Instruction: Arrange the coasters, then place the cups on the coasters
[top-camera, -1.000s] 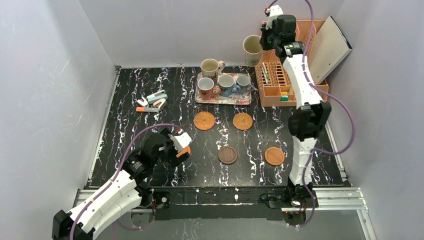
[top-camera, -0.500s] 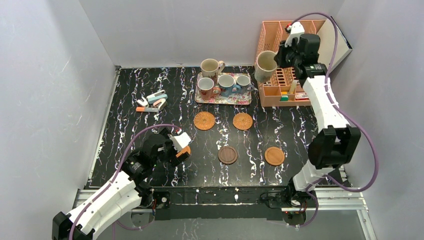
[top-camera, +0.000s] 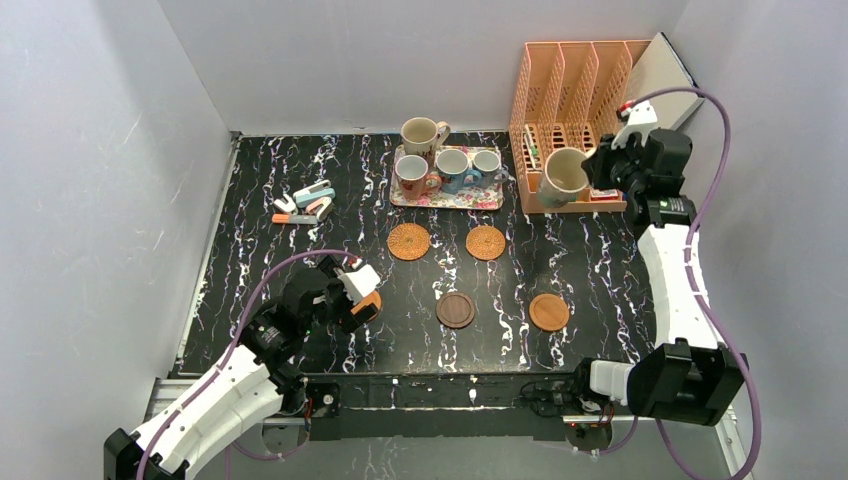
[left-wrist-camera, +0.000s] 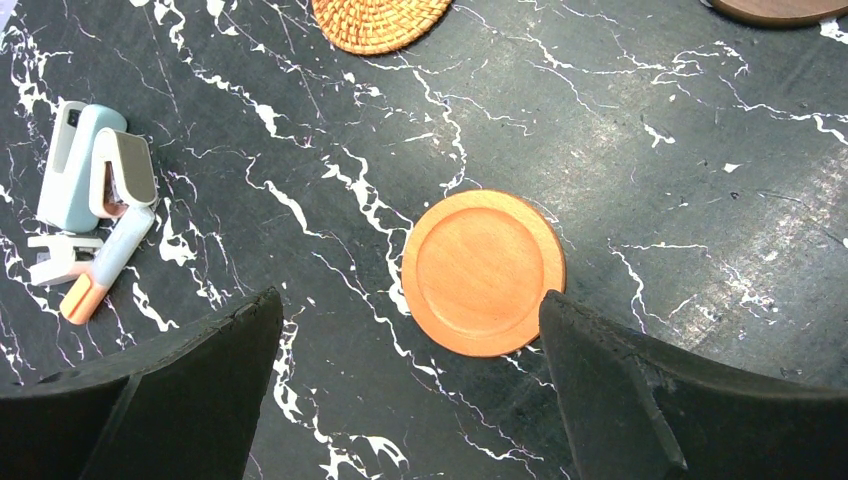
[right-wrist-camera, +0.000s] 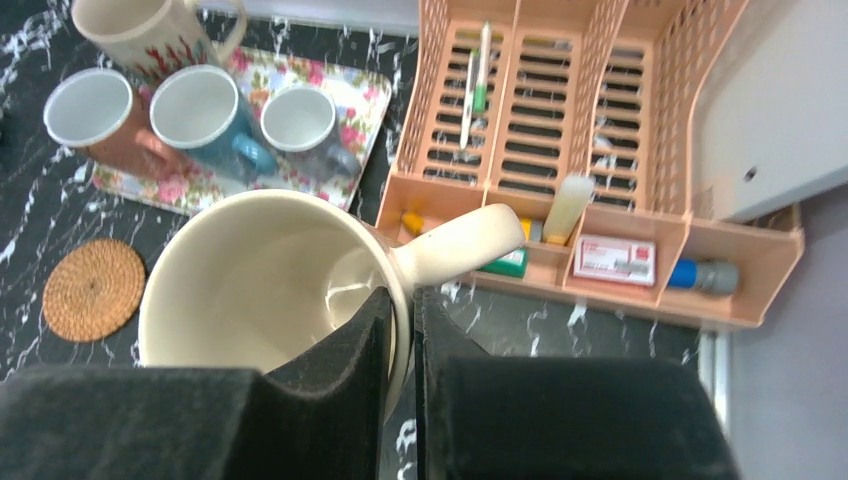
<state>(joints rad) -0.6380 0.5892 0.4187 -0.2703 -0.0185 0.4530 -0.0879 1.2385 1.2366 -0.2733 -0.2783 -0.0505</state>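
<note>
My right gripper is shut on the rim of a large cream cup, held in the air in front of the organiser. My left gripper hangs open over a smooth orange coaster. On the table lie two woven coasters, a dark brown coaster and another smooth orange one. A reddish-handled cup, a blue cup and a small cup stand on the floral tray; a second cream cup stands behind it.
An orange desk organiser holding pens and small items stands at the back right, with a white board leaning beside it. Staplers and markers lie at the left. White walls enclose the table on three sides.
The right arm has carried the cream cup from high near the back wall rightward and down to the front of the organiser. The left gripper has hardly moved.
</note>
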